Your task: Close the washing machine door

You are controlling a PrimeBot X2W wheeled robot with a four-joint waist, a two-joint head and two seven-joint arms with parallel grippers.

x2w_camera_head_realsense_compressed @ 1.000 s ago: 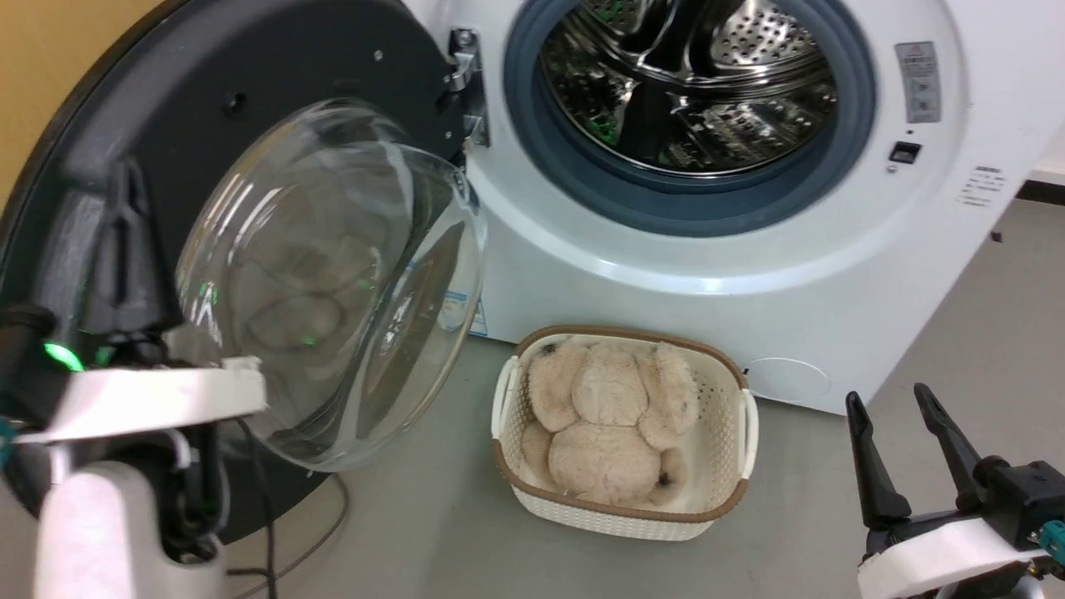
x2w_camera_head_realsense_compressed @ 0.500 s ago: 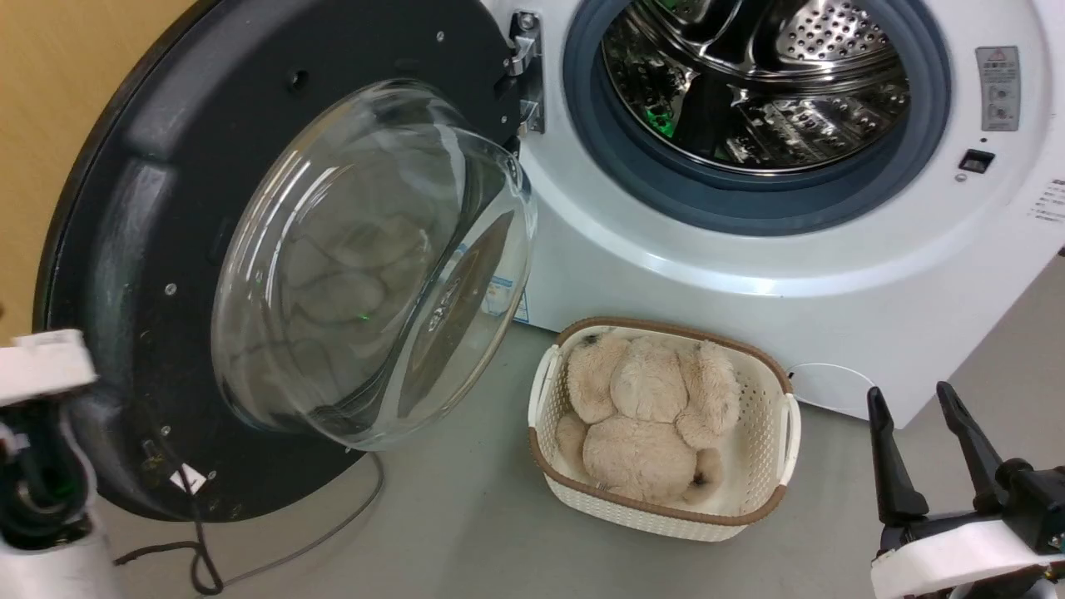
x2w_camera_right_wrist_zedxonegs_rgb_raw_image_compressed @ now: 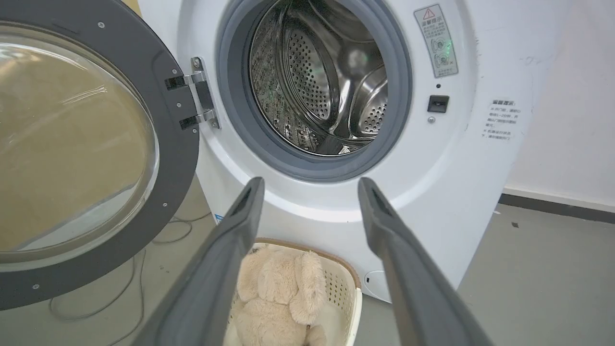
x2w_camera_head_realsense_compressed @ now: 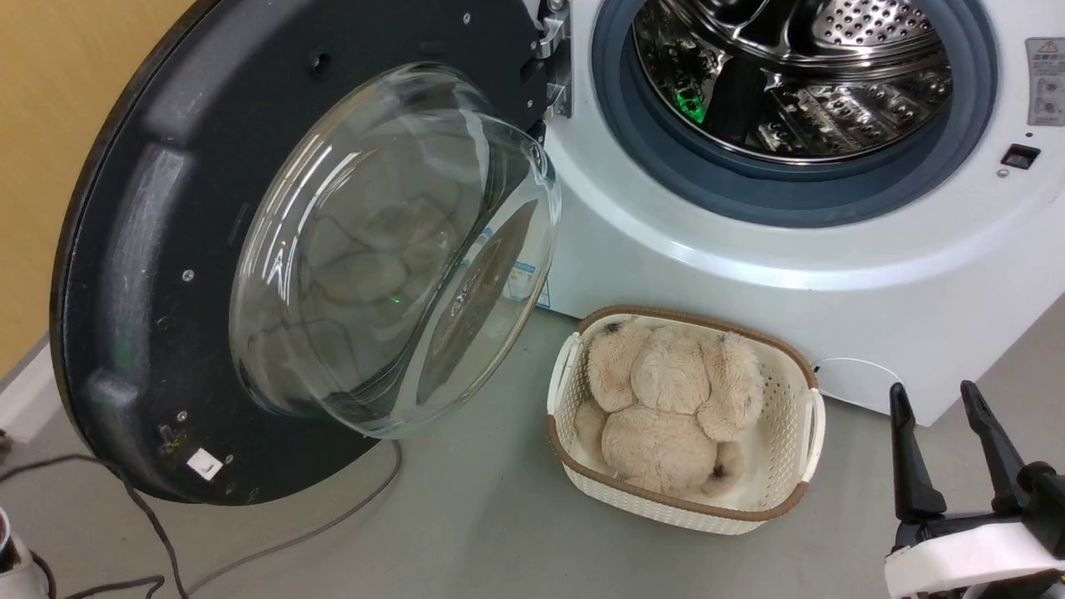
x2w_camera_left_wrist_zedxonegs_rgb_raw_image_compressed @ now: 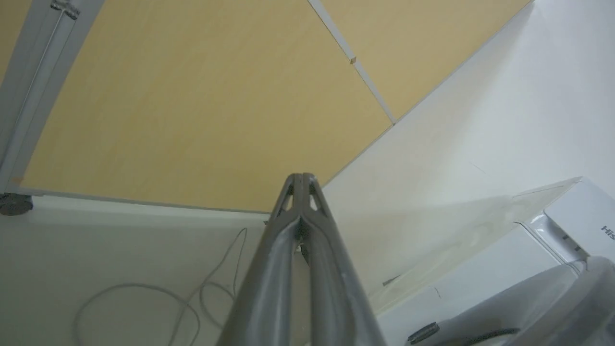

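1. Right fingers [x2w_camera_right_wrist_zedxonegs_rgb_raw_image_compressed: 226, 250] are spread wide with nothing between them. The right gripper [x2w_camera_right_wrist_zedxonegs_rgb_raw_image_compressed: 311, 180] points straight at the washer [x2w_camera_right_wrist_zedxonegs_rgb_raw_image_compressed: 456, 158] without touching it.
2. From the head camera, that gripper sits low on the right, over the grey floor [x2w_camera_head_realsense_compressed: 466, 532]. It's near the washer's lower corner and well apart from the basket.
3. Over to the left gripper [x2w_camera_left_wrist_zedxonegs_rgb_raw_image_compressed: 301, 177]: its two fingers are pressed together at the tips and hold nothing. They're aimed up at a yellow wall panel [x2w_camera_left_wrist_zedxonegs_rgb_raw_image_compressed: 192, 96].
4. Now the door [x2w_camera_head_realsense_compressed: 166, 208]. It's swung wide open, out to the left of the washer, hanging from the metal hinge [x2w_camera_head_realsense_compressed: 556, 58] at the left edge of the opening. Neither gripper is on it.
5. Its glass bowl [x2w_camera_head_realsense_compressed: 374, 249] bulges toward the head camera, with its lower rim above the floor, just left of the basket.
6. Inside the washer is the drum [x2w_camera_head_realsense_compressed: 790, 75], all shiny perforated steel, ringed by the grey gasket [x2w_camera_head_realsense_compressed: 749, 187].
7. Down in front, the white woven basket [x2w_camera_head_realsense_compressed: 666, 507] stands on the floor just before the washer, below the opening.
8. In it lies one beige plush toy [x2w_camera_head_realsense_compressed: 666, 408], which fills most of the basket and sits about level with the brown rim.
9. A thin cable [x2w_camera_head_realsense_compressed: 291, 539] trails across the floor under the door's lower edge.
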